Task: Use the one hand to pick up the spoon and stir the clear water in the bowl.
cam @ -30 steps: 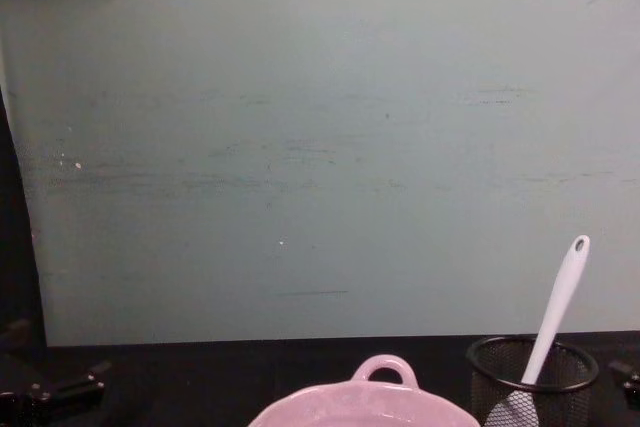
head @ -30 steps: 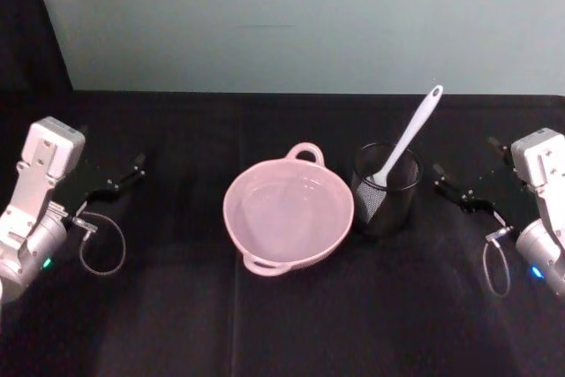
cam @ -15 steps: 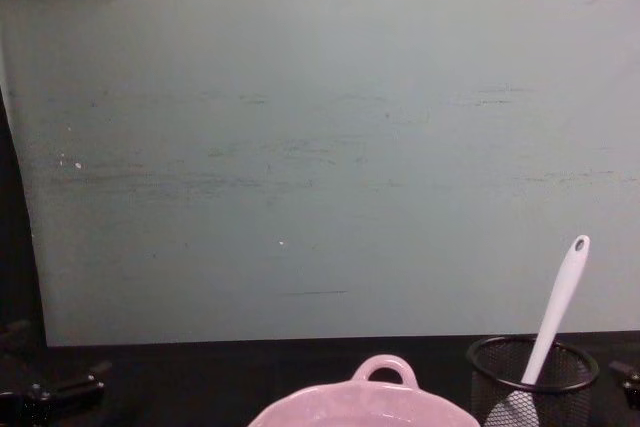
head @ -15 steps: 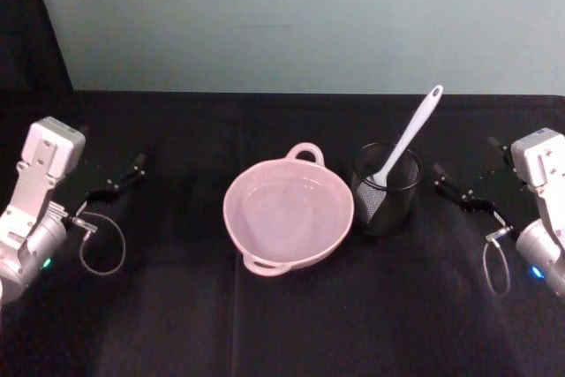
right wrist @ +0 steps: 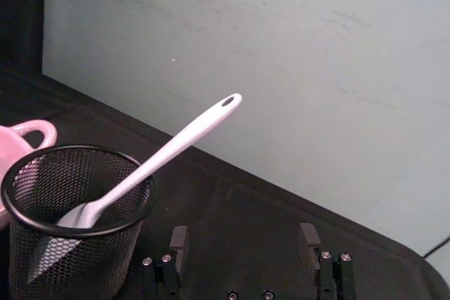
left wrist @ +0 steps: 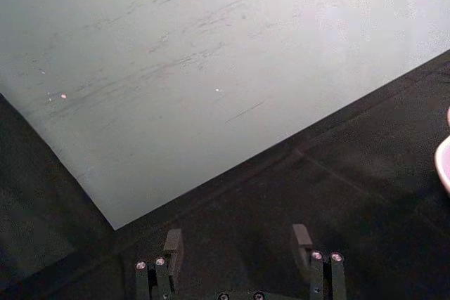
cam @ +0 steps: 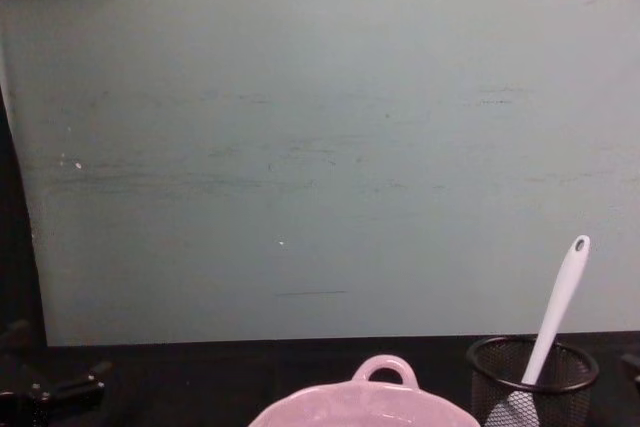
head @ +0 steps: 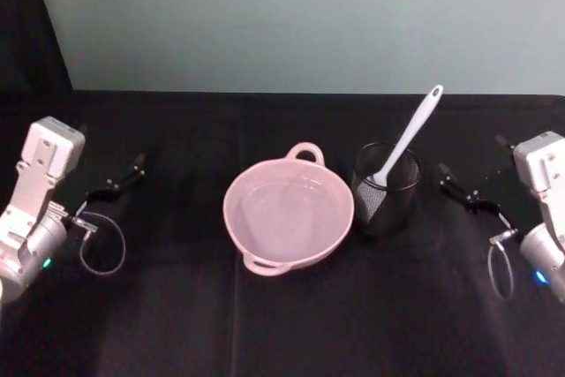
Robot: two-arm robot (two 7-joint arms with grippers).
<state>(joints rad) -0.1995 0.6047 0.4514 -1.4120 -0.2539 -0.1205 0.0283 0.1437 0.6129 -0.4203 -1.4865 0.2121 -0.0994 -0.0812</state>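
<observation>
Although the task asks for stirring, nothing of it is done so far. The spoon (head: 411, 133) stands untouched in the black mesh cup (head: 388, 209), which is just beside the bowl (head: 240, 229) on its right side. The blade is down inside the mesh and the handle leans up and away from the bowl. The bowl holds clear water (head: 287, 216) that looks calm. So the whole work is left, as I judge it: reach the handle, close on it, lift the spoon out of the cup, bring it over the bowl and stir.

The right gripper (right wrist: 244, 235) is the nearer one to the spoon. It is low over the black table (head: 177, 324), further right of the bowl, beyond the cup. Its fingers (right wrist: 178, 239) are wide apart, with nothing between them, and they touch nothing. In its wrist view the spoon handle is ahead of it. The left gripper (left wrist: 237, 238) is parked well apart from the bowl on the left side, its fingers also spread and empty.
</observation>
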